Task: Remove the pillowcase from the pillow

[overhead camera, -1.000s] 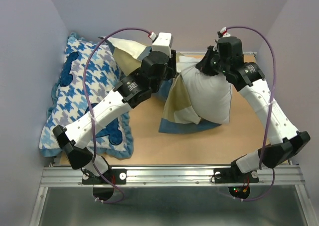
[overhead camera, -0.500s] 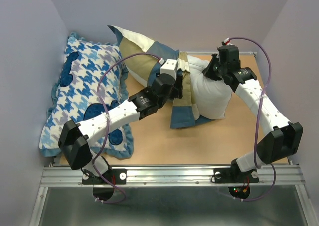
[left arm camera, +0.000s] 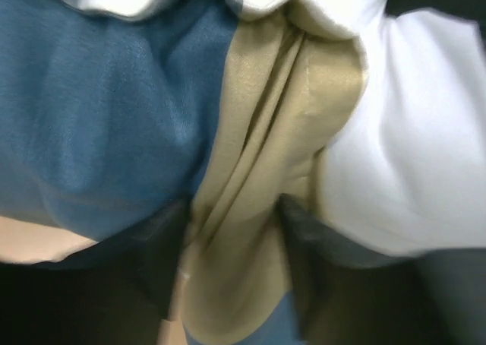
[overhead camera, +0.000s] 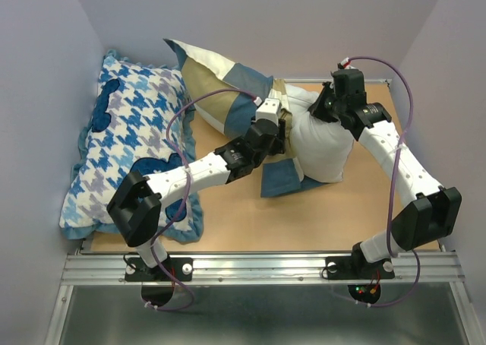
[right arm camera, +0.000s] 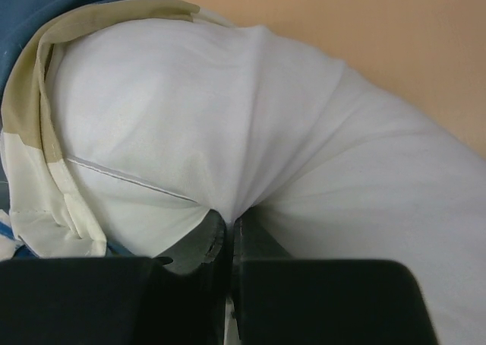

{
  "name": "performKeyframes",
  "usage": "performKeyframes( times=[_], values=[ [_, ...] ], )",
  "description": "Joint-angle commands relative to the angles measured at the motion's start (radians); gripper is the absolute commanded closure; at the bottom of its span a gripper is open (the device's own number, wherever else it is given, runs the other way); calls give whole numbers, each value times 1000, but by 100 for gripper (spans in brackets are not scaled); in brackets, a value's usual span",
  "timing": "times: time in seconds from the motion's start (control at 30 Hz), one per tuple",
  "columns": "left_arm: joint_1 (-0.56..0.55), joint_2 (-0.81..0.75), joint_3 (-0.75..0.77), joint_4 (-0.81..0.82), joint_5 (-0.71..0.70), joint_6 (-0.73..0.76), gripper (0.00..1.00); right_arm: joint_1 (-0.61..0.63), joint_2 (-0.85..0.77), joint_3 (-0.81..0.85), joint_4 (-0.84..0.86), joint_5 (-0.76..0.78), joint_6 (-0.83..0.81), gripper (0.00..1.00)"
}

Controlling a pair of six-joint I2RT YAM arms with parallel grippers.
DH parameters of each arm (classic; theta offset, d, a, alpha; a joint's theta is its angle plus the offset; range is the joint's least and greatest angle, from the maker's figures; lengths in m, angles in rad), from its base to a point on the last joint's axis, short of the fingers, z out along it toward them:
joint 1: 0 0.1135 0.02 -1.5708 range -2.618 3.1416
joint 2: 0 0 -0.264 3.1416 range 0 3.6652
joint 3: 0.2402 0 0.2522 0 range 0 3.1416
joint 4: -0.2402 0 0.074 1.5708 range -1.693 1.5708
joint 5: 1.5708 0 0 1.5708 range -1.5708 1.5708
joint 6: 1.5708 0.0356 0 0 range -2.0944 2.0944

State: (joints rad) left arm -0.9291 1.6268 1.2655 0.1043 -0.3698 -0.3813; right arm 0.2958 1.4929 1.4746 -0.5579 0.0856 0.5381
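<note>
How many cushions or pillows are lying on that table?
2. A blue-and-white patterned cushion lies along the left side. A plain white pillow sits right of centre, half out of its tan, blue and cream pillowcase. No others show, though the arms hide some of the table.

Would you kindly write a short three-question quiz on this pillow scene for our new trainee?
1. True or false: the right hand is shut on the pillow.
2. The pillowcase is: A) fully off the pillow; B) partly off, with bare white pillow showing; C) covering the whole pillow.
3. What patterned thing lies along the left side of the table?

Key: 1. True. 2. B. 3. The cushion.
</note>
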Motion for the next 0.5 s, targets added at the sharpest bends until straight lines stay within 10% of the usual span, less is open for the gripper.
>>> performKeyframes(
  times=[0.0,0.03,0.47],
  values=[
    [-4,8,35,35,-50,7,88,-11,10,-16,18,39,-30,99],
    [-1,7,43,6,-87,-1,100,-21,10,-2,18,37,-30,99],
    [553,-171,-28,-304,-379,-129,100,-357,3,170,-66,-119,10,99]
  ],
)
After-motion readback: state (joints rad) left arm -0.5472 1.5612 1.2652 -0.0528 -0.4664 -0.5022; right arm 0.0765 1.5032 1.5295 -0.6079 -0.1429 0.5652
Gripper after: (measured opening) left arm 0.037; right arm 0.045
